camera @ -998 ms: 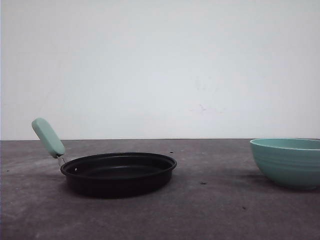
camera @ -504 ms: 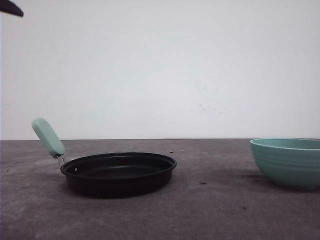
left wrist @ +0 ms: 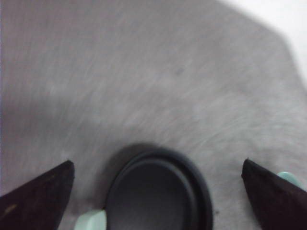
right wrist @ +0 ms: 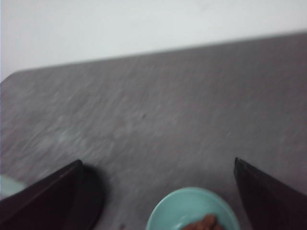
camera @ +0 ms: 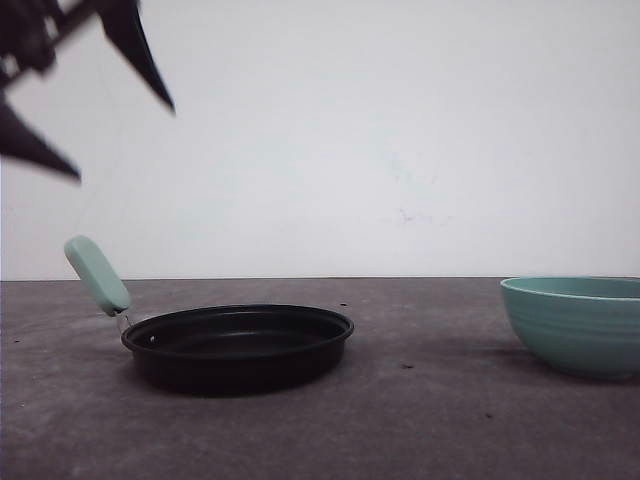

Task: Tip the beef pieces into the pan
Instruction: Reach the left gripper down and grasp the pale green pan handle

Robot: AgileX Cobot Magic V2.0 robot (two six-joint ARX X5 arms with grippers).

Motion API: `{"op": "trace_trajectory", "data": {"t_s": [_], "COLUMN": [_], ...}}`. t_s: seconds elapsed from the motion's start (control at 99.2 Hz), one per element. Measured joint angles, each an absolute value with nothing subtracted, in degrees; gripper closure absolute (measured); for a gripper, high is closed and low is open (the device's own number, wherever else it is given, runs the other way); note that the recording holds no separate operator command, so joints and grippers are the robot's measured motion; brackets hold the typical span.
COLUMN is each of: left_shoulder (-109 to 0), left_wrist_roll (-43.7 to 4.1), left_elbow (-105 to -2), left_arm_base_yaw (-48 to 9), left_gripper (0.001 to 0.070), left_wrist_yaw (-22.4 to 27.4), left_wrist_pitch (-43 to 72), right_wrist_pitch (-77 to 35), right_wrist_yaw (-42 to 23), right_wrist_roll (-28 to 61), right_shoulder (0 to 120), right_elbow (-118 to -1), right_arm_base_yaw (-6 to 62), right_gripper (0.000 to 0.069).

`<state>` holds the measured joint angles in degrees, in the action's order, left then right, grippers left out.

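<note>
Front view: pan [camera: 237, 345] sits flat on the grey table [camera: 400, 430], mint handle [camera: 97, 274] angled up and away from the bowl. Teal bowl [camera: 575, 325] stands well apart from the pan, on the side opposite the handle, cut by the frame edge. Both upright, not touching.

Left gripper [camera: 85, 110] is high above the pan's handle side, clear of everything, motion-blurred. Fingers spread wide, nothing between them.

Left wrist view: pan [left wrist: 158, 194] lies between the two dark fingertips [left wrist: 36, 196], seen from above, interior looks bare black. A bit of the handle [left wrist: 91, 221] shows beside the pan rim. Left gripper [left wrist: 158, 191] midpoint is over the pan, well above it. A sliver of teal [left wrist: 288, 178] shows next to the other fingertip, likely the bowl.

Right wrist view: bowl [right wrist: 192, 211] is below and between the right gripper [right wrist: 158, 191] fingers, which are spread wide and hold nothing. Beef pieces [right wrist: 201, 224] are in the bowl, reddish-brown, only partly in frame, count unclear. Dark pan edge [right wrist: 91, 199] shows beside one fingertip [right wrist: 43, 194]. Frame is blurred.

Beef is in the bowl, not in the pan.
</note>
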<state>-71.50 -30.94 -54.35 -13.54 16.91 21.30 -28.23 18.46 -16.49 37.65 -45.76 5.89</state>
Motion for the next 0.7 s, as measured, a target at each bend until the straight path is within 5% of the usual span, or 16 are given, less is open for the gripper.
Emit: {"op": "trace_trajectory", "data": {"t_s": [0.535, 0.696], "left_shoulder": [-89.7, -89.6], "left_wrist_roll": [-36.9, -37.2], "left_elbow": [-53.5, -51.0], "left_arm_base_yaw": [-15.3, -15.9], "left_gripper": [0.0021, 0.0139], "left_wrist_yaw": [17.3, 14.7], "left_wrist_pitch": [21.4, 19.2], "right_wrist_pitch": [-32.6, -34.2], "right_wrist_yaw": [19.0, 16.4], "right_wrist_roll": [-16.3, -15.3], "right_shoulder": [34.7, 34.9], "right_elbow": [-45.8, -45.8], "right_arm_base_yaw": [5.9, 5.9], "right_gripper": [0.0063, 0.0063]}}
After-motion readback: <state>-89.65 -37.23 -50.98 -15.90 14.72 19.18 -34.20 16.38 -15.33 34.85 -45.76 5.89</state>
